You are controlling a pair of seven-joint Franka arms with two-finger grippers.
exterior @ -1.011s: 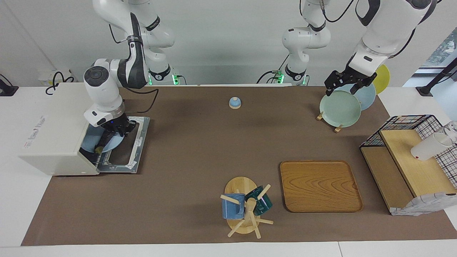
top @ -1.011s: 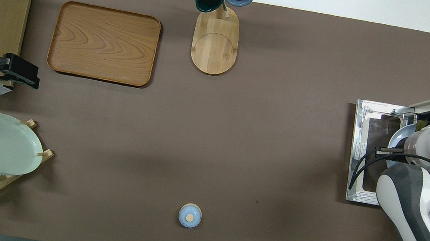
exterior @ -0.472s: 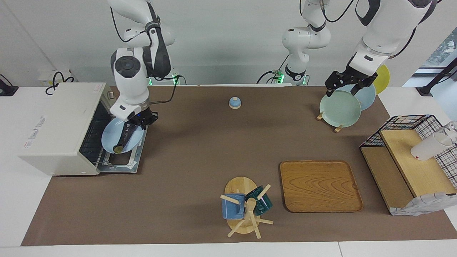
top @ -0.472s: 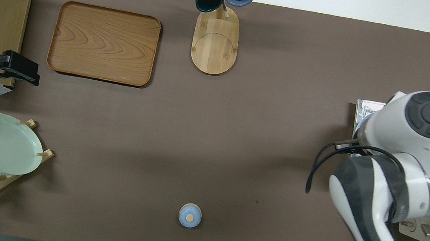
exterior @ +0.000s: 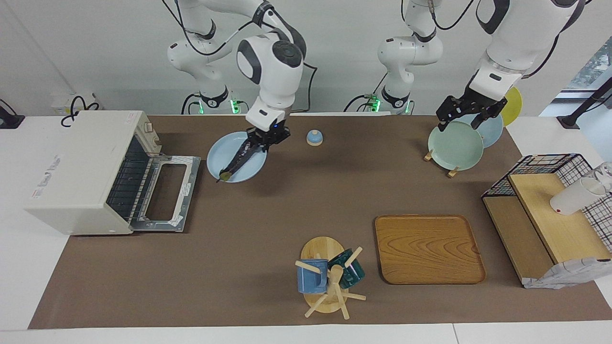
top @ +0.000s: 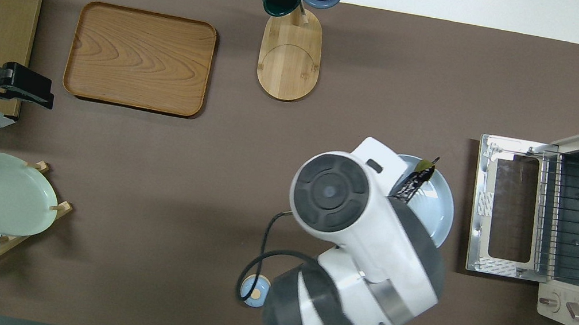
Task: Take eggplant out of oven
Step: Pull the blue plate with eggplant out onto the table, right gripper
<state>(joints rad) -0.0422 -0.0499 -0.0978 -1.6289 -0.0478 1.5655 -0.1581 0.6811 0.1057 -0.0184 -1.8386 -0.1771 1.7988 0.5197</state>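
Blue plate [exterior: 224, 154] with the eggplant [exterior: 237, 159] hangs clamped in the bent right arm's gripper [exterior: 266, 139]; left gripper [exterior: 466, 113] gapes.

Worktop [exterior: 267, 224]: brown mat, white edges.
Oven [exterior: 81, 172]: off-white body, dark wire rack, silver-framed glass door.
Eggplant [exterior: 237, 160]: dark purple-black, greenish-brown stem end.
Plate [exterior: 224, 155] under eggplant: pale blue.
Rack plates: mint green [exterior: 454, 145], light blue [exterior: 492, 130], yellow [exterior: 514, 101].
Tray [exterior: 429, 249]: honey wood, wavy grain.
Mugs: blue [exterior: 311, 276], dark green [exterior: 350, 270]; mug stand [exterior: 325, 274] pale wood.
Small lid [exterior: 314, 137]: blue, tan knob.
Wire basket [exterior: 550, 165]: black grid.
Right pincer [exterior: 264, 143], left pincer [exterior: 466, 114]: black.
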